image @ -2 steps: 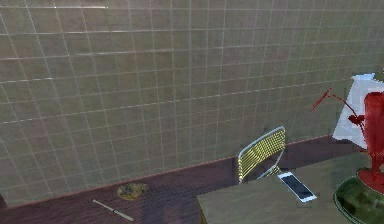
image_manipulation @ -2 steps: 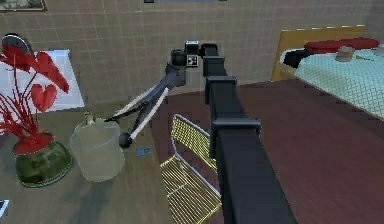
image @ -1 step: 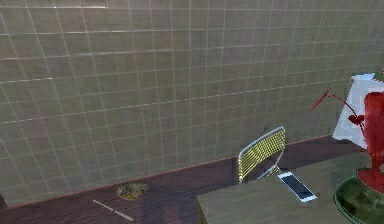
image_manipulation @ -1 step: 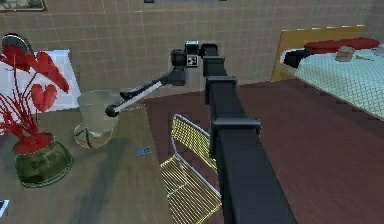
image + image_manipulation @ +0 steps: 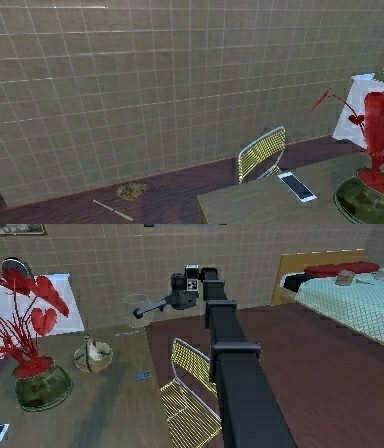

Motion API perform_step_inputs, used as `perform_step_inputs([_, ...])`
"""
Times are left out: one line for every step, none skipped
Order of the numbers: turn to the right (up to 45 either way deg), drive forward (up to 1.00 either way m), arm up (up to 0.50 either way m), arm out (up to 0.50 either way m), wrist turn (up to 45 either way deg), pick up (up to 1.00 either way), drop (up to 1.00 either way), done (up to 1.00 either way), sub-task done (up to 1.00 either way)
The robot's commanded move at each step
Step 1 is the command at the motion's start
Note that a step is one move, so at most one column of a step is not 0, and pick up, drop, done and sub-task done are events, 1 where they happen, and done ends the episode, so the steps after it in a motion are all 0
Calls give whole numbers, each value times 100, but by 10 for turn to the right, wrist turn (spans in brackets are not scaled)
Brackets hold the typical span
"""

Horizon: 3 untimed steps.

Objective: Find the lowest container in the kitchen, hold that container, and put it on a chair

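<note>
Dark square arm bar [image 5: 235, 374] reaches out above a yellow wire-mesh chair [image 5: 190, 389] tucked against the brown table [image 5: 110, 399]. At its far end the gripper [image 5: 142, 313] holds a pale, see-through bowl-shaped container [image 5: 133, 300], which hangs above the tabletop, probably that high so it can clear the table on the way to the chair.

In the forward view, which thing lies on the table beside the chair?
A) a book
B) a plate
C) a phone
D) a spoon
C: a flat, light-coloured phone lies on the table, close to the chair with the yellow wire back.
</note>
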Motion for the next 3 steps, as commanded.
perform_step_inputs([0, 0, 0, 0, 210, 0, 0, 0, 0])
perform_step_inputs([0, 0, -38, 0, 0, 0, 0, 0, 0])
perform_step_inputs([0, 0, -50, 0, 0, 0, 0, 0, 0])
